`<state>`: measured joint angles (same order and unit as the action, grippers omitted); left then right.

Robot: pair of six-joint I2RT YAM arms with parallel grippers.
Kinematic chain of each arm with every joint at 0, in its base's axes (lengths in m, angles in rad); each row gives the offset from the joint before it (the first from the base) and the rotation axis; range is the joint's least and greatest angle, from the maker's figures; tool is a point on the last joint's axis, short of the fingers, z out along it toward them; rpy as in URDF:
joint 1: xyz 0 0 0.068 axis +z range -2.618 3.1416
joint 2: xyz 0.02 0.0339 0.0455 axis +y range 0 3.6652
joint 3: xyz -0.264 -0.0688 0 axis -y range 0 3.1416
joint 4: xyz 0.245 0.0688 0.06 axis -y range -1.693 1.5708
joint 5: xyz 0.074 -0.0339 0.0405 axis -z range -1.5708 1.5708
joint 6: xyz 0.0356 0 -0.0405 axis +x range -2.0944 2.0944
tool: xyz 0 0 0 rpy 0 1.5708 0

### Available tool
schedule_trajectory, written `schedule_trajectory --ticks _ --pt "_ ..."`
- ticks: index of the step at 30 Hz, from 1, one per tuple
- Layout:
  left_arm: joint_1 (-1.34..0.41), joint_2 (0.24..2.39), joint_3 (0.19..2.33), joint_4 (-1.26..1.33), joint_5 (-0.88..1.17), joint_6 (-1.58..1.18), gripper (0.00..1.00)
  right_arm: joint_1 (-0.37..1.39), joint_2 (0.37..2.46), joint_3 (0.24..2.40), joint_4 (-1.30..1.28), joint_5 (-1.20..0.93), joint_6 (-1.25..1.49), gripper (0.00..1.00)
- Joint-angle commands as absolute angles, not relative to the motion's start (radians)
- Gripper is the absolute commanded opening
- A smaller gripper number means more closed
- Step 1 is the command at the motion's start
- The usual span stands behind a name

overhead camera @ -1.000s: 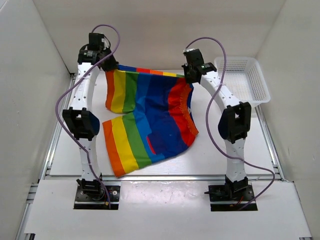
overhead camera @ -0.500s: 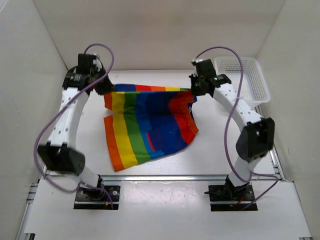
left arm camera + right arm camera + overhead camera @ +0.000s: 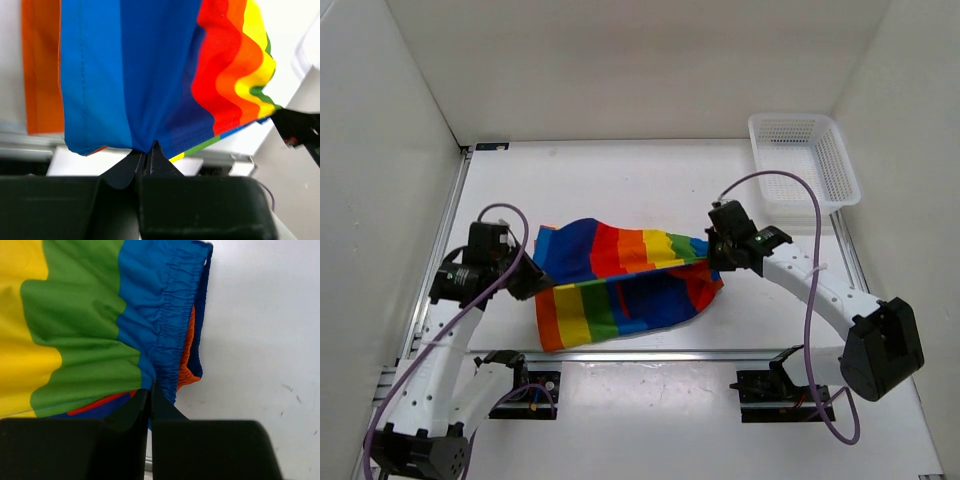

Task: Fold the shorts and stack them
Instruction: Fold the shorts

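White table (image 3: 620, 180), flat, walls on three sides, metal rail (image 3: 650, 353) along its near edge. Rainbow-striped shorts (image 3: 620, 285) toward the front, about mid-width; lower layer lies on the surface, upper part raised off it. White plastic mesh basket (image 3: 802, 150) sits in the far right corner, well apart from the shorts.

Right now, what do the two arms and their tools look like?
The left arm and right arm have white tubular links, black joint housings and a looping purple cable each. The left tool and right tool are matte black, their fingers tapering to thin tips.
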<state>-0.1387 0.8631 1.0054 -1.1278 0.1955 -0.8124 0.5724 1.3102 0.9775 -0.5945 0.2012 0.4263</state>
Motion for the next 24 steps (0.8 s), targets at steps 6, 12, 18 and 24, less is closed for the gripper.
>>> schedule_trajectory --ticks 6,12,18,24 --pt "-0.235 0.713 0.896 -1.262 0.123 -0.907 0.1 0.518 1.261 0.948 -0.719 0.505 0.515 0.0" --pt "-0.313 0.713 0.836 -1.301 0.248 -0.842 0.43 0.518 1.198 0.959 -0.805 0.554 0.584 0.11" --pt "-0.324 0.773 0.894 -1.361 0.263 -0.715 1.0 0.528 1.002 0.973 -0.838 0.537 0.584 0.73" --pt "-0.324 0.911 1.063 -1.313 0.124 -0.695 0.9 0.528 0.977 1.012 -0.847 0.416 0.575 0.84"
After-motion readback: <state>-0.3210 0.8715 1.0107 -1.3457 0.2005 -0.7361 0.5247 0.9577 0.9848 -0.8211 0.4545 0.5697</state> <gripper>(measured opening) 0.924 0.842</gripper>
